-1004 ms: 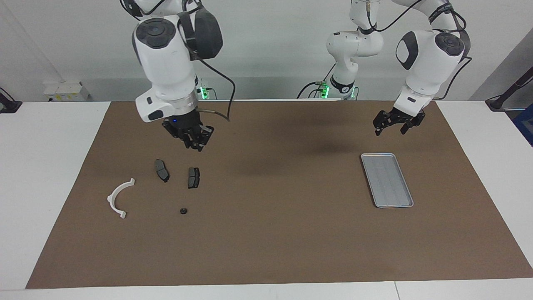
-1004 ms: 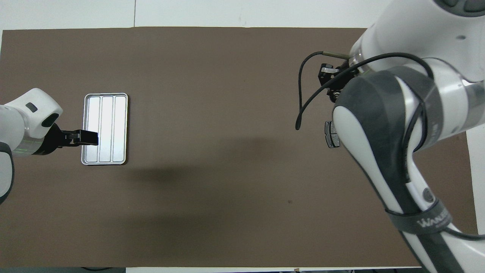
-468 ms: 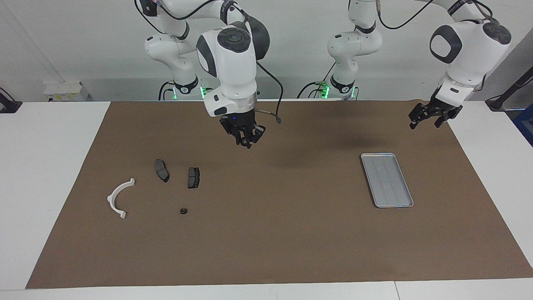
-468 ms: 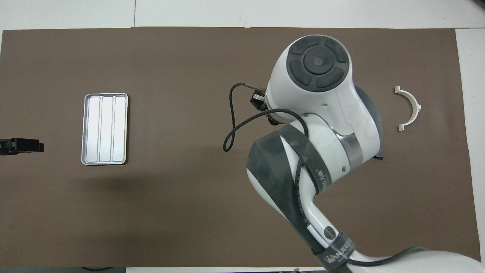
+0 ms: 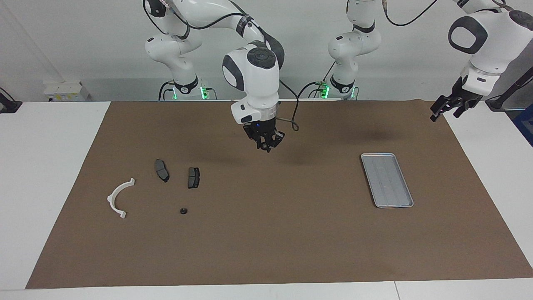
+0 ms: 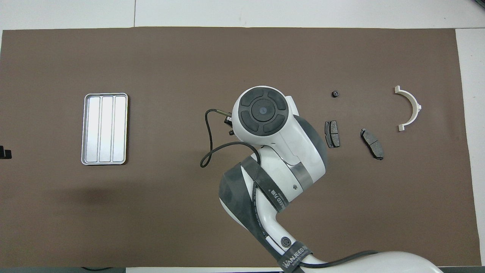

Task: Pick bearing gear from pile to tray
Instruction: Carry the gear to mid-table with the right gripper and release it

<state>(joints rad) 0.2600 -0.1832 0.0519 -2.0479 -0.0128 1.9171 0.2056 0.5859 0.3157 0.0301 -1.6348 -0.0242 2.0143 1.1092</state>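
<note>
- Facing view: white surface [image 5: 50, 166] with a large matte brown mat [image 5: 266, 233] over most of it; plain pale wall [image 5: 83, 41] above the arm bases.
- tray [image 5: 387, 180]: flat silver-grey metal rectangle with rounded corners, a low rim and a faintly ribbed floor; nothing lies in it.
- Pile sits well apart from the tray, toward the right arm's end of the mat: white curved half-ring bracket [image 5: 111, 196], two dark grey brake-pad plates [image 5: 162, 170] [image 5: 193, 177], all lying flat.
- small black round piece [image 5: 183, 211] lies on the mat in that pile, farther from the robots than the plates and apart from them.
- right gripper [image 5: 266, 143] hangs above bare mat between the pile and the tray; can't tell whether its fingers are together or clamped on anything.
- left gripper [image 5: 447, 109] is raised over the mat's edge at the left arm's end, clear of the tray; fingers apart, nothing between them.
- Overhead view: tray [image 6: 105, 129] shows three glossy floor panels split by ribs.
- small black round piece [image 6: 335, 93], plates [image 6: 332, 134] [image 6: 372, 143] and bracket [image 6: 416, 107] all lie well apart from the tray.
- Right arm's white wrist [image 6: 263, 113] covers its own gripper; the left gripper [image 6: 3, 152] shows as a black sliver at the frame edge beside the tray.
</note>
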